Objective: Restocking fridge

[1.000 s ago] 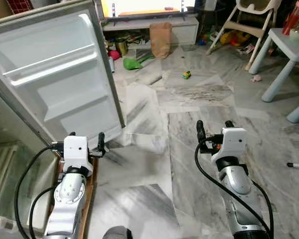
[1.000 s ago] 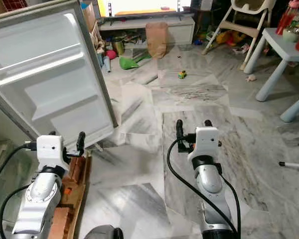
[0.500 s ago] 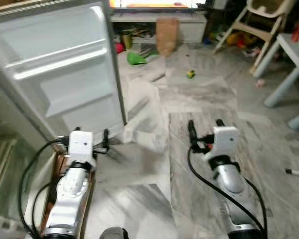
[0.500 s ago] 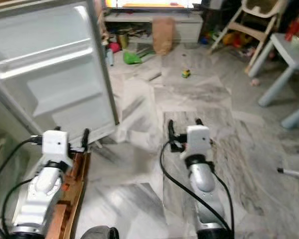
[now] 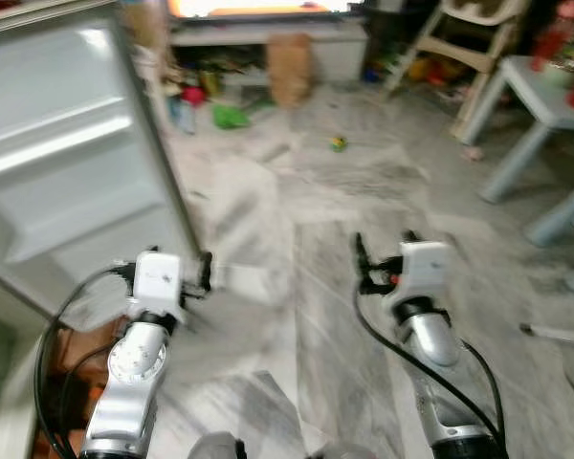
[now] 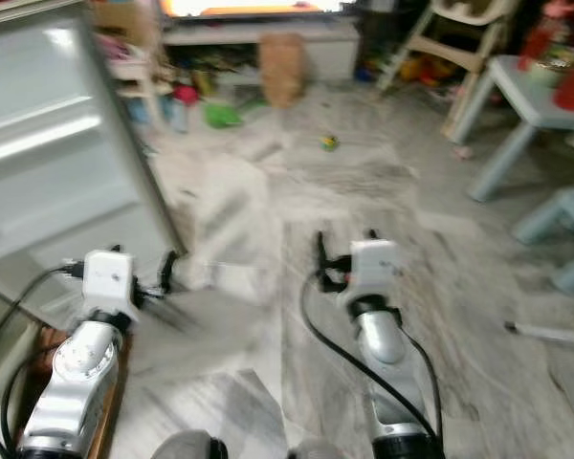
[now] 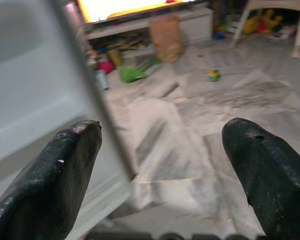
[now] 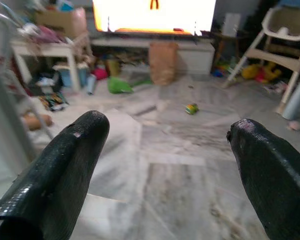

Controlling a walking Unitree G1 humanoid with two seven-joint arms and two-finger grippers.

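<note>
Fridge door stands upright, seemingly swung open; left claw and right claw gape, empty.

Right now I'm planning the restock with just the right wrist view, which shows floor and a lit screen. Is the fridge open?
Observer: Yes, the white fridge door stands wide open on the robot's left.
Operator: Is the left hand carrying anything?
Observer: No, the left hand is open and empty, near the door's lower edge.
Operator: Anything on the right?
Observer: A pale blue plastic table with red items on top.
</note>
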